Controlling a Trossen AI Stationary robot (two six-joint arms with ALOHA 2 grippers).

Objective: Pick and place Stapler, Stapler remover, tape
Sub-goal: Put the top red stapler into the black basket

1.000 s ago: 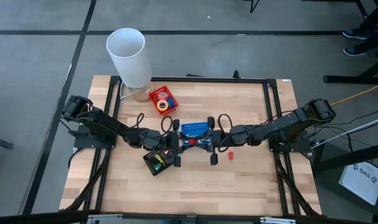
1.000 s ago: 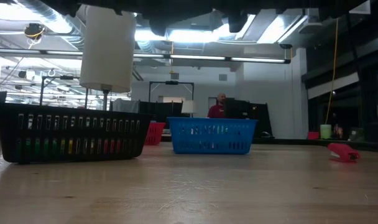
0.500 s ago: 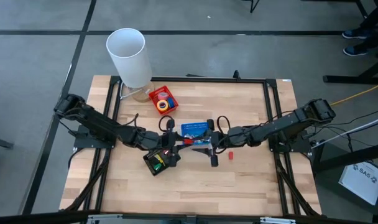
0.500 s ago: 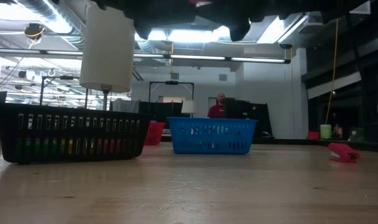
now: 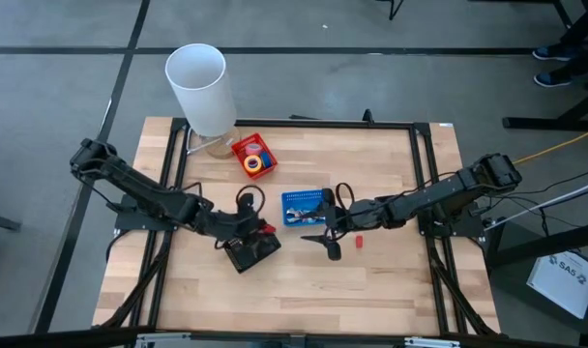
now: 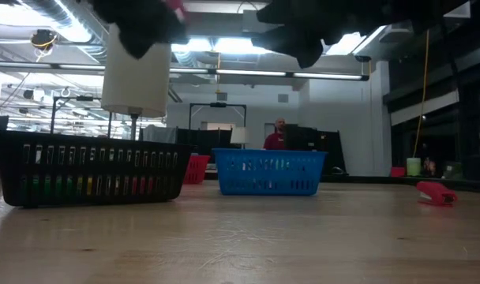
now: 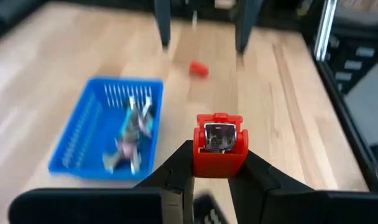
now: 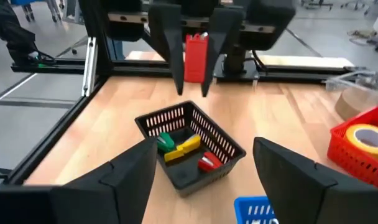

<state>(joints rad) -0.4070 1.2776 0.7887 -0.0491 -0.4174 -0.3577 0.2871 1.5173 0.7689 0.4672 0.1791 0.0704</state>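
My left gripper (image 5: 260, 230) hangs over the black basket (image 5: 252, 253), shut on a red stapler (image 7: 219, 146). That basket holds yellow, green and red staplers (image 8: 188, 146). My right gripper (image 8: 204, 180) stands open and bare just right of the blue basket (image 5: 306, 206), facing the left gripper. Stapler removers (image 7: 133, 134) lie in the blue basket. Tape rolls (image 5: 258, 161) lie in the red basket (image 5: 244, 147). Another small red stapler (image 5: 358, 239) rests on the wood by the right gripper. My left gripper pinches the red stapler by its two long sides (image 7: 198, 163) between its two fingers (image 7: 176, 171). The fingers come from the table's left, slanting down. The stapler sticks out past the fingertips, its metal-lined end (image 7: 217, 135) forward, lifted clear above the black basket.
A tall white cylinder (image 5: 199, 87) stands at the far left corner behind the red basket. A black frame (image 5: 429, 193) runs round the table top. Bare wood lies along the near edge (image 5: 304, 304). A person (image 6: 280, 134) shows far off in the room.
The two grippers were together over the blue basket. My right gripper has opened and stayed in place. My left gripper has drawn back toward the table's left with the red stapler, turning as it went, and now hangs over the black basket. The blue basket shows uncovered.
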